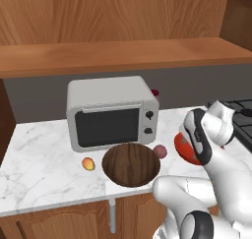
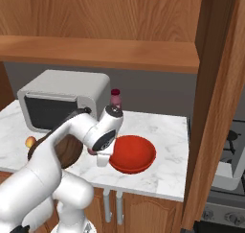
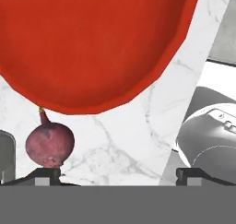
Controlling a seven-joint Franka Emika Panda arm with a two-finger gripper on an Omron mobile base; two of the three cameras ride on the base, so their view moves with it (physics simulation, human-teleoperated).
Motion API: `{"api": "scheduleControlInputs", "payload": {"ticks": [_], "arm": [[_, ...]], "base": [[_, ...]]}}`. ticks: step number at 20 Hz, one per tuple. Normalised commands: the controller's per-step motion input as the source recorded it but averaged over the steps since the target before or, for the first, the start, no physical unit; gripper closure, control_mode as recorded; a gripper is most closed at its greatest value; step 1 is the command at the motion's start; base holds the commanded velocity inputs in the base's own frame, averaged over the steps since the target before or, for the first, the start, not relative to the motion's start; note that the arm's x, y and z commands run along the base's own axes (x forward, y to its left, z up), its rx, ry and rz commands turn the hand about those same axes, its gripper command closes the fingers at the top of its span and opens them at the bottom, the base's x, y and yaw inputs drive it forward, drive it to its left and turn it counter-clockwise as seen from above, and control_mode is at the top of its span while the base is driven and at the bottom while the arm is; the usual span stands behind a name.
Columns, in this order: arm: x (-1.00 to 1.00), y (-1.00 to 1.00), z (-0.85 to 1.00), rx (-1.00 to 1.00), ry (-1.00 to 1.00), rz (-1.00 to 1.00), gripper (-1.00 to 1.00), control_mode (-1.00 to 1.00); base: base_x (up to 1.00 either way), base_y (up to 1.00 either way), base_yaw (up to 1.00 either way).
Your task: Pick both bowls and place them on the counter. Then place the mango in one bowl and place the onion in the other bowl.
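The dark brown bowl sits on the white marble counter in front of the microwave. To its right on the counter lies the glossy red bowl, largely covered by the arm in the left base view. The orange-yellow mango lies left of the brown bowl. Between the two bowls rests the purplish-red onion. My gripper hangs open just over the red bowl's left rim. In the hand view the red bowl spreads across the top, and the onion lies just above the left fingertip, nothing held.
A grey microwave stands at the back of the counter, with a small dark-red bottle behind its right corner. A wooden shelf runs overhead. A tall wooden panel bounds the counter's right end, with a stove beyond.
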Motion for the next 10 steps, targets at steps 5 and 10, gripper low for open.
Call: {"api": "scheduleControlInputs", "payload": {"ticks": [5,10], "arm": [[0.26,0.39,0.05,0.00,0.00,0.04,-1.00,-1.00],[0.20,0.38,0.00,0.00,0.00,0.03,-1.00,-1.00]], "base": [[0.00,0.00,0.00],[0.00,0.00,0.00]]}}
